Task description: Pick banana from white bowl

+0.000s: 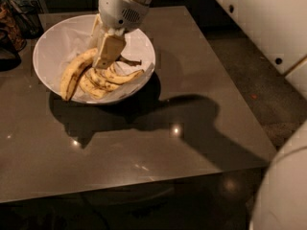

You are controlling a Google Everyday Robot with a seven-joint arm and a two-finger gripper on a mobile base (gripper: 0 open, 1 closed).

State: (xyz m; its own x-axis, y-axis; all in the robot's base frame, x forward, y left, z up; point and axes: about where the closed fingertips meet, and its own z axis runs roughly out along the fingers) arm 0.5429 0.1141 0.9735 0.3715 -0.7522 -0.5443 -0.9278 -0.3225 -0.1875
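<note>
The white bowl (53, 47) stands on the far left part of a dark table, lined with crumpled white paper. The banana (73, 74), long, curved, yellow and speckled, lies along the bowl's left side. Shorter, darker bananas (108, 79) lie to its right. My gripper (102, 61) reaches down into the bowl from above, its tip at the upper end of the banana and over the shorter ones. The banana is held in my gripper, being lifted from the bowl.
A dark wire basket (10, 25) stands at the table's far left edge, beside the bowl. A white part of my arm (283, 190) fills the lower right corner. The table's (192, 128) right edge drops to the floor (254, 80).
</note>
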